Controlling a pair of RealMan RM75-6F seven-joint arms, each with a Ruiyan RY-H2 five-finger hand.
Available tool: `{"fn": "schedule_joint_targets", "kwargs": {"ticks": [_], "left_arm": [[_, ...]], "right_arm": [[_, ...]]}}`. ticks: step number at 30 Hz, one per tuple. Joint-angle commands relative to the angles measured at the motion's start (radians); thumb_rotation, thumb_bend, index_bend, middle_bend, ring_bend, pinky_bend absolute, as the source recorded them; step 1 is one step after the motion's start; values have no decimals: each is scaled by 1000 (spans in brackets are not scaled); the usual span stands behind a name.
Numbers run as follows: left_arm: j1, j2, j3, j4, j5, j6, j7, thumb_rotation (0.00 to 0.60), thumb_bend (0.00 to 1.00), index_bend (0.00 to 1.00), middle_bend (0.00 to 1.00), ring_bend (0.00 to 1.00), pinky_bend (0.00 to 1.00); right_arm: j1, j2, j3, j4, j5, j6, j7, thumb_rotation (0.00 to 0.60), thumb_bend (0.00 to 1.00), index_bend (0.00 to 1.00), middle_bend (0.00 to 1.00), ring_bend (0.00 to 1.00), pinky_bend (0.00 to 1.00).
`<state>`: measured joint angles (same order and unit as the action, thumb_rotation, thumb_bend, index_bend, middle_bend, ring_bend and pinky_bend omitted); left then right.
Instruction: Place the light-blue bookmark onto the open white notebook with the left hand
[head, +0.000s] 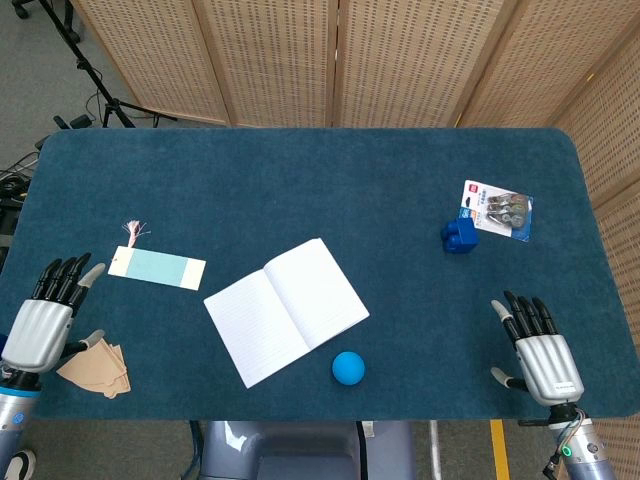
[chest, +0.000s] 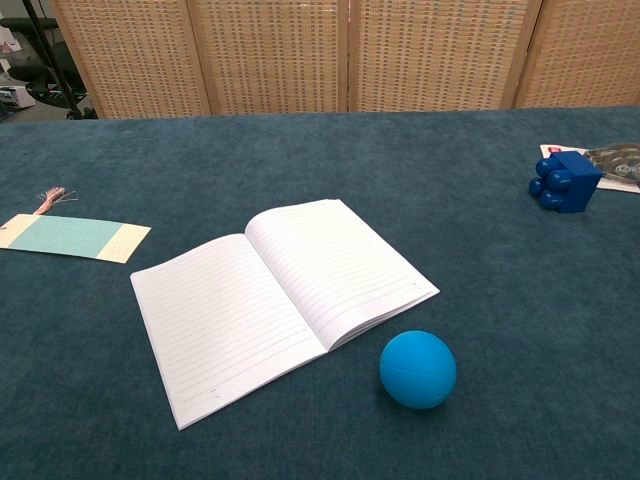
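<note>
Nearest to me sits the blue ball (chest: 418, 369), just off the near corner of the open notebook (chest: 280, 295), which lies spread flat in the middle of the bench (head: 330, 180). My left robot hand (head: 45, 318) rests at the left edge with its fingers apart and nothing in them. The right robot hand (head: 540, 350) rests at the right edge, likewise spread and empty. The bookmark (head: 157, 268), pale blue with cream ends and a pink tassel, lies flat just to the right of my left hand and well to the left of the notebook, touching neither.

I judge the task has not started: the reach for the bookmark is the step in hand. Next I need to bring the left hand to the right over the strip and pinch it. It is thin and lies flush on the felt, so I expect to have to catch an edge or the tassel end. A tan folded piece (head: 95, 368) beside my left wrist should stay clear of that path.
</note>
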<state>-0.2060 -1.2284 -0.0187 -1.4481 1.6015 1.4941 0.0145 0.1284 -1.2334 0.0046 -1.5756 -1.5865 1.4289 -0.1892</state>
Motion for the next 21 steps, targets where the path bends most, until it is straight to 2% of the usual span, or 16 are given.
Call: {"fn": "schedule_joint_targets", "kwargs": {"ticks": [1,21], "left_arm": [[0,-1,0,0,-1,-2,2,600,116,0,0,0,0],[-4,-3,1,0,7,-11,0,600,120,0,0,0,0]], "right_arm": [[0,0,-1,-1,-1,0,0,600,92,0,0,0,0],[-1,5,-3,-10,0,-2,-3,600,93,0,0,0,0]]}}
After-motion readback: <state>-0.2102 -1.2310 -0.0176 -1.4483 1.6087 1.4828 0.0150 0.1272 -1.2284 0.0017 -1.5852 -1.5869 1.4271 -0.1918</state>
